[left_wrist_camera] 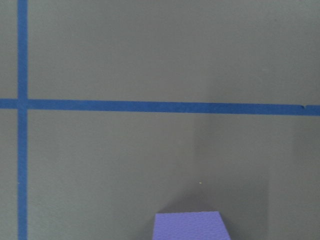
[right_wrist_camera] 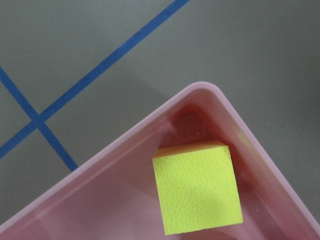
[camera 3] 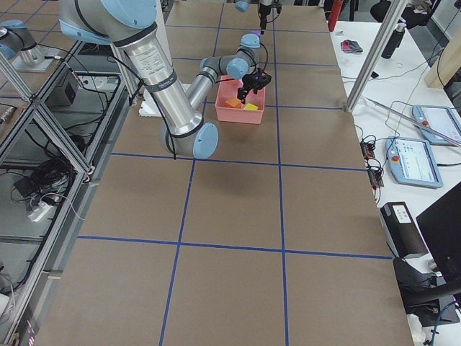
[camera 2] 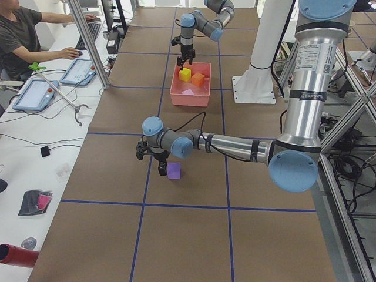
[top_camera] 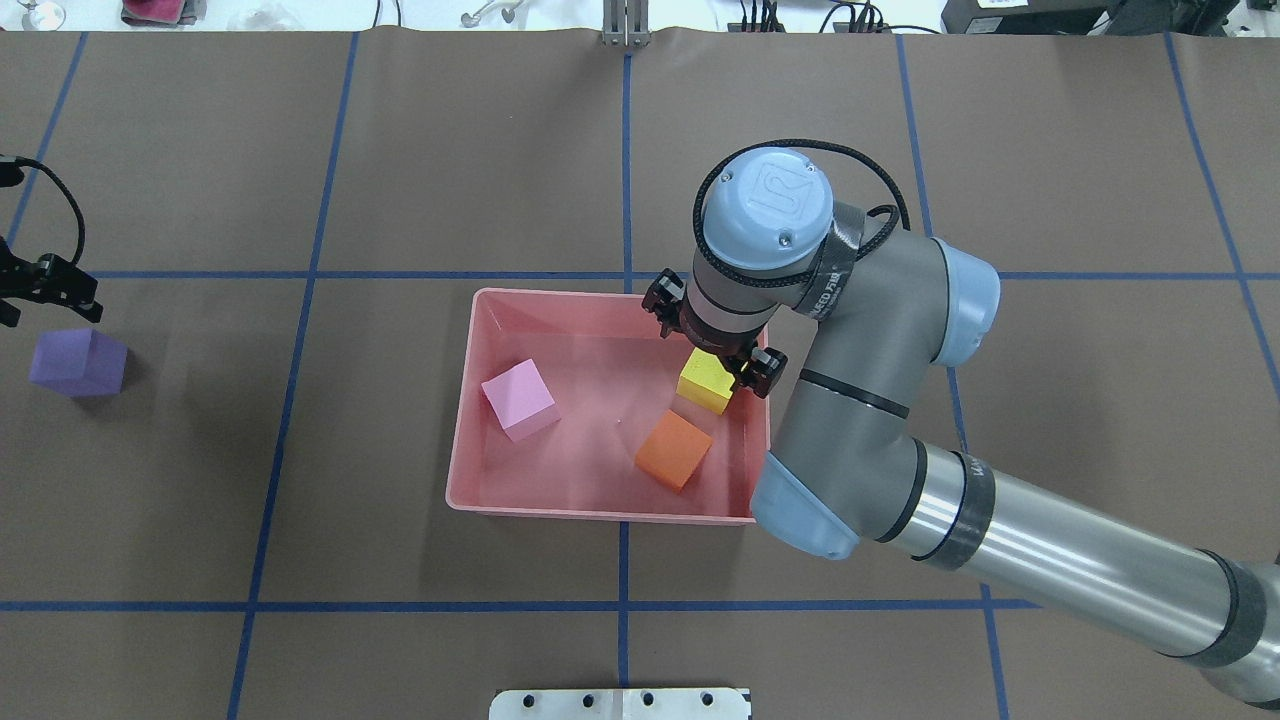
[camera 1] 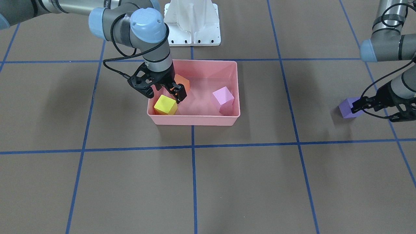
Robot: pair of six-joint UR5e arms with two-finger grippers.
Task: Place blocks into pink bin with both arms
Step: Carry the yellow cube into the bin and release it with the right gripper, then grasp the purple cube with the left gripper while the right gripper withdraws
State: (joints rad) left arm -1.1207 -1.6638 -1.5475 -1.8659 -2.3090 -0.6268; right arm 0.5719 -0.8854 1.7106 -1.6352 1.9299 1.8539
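Observation:
The pink bin stands at the table's middle and holds the yellow block, the orange block and the light pink block. My right gripper is open and empty. It hangs over the bin, just above the yellow block, which lies in the bin's corner. The purple block lies on the table far out on my left side. My left gripper is open and empty. It hovers low right beside the purple block, without enclosing it.
The white pedestal base stands behind the bin on the robot's side. Blue tape lines divide the brown table cover. In the exterior left view an operator sits at a side desk with tablets beyond the table's far edge.

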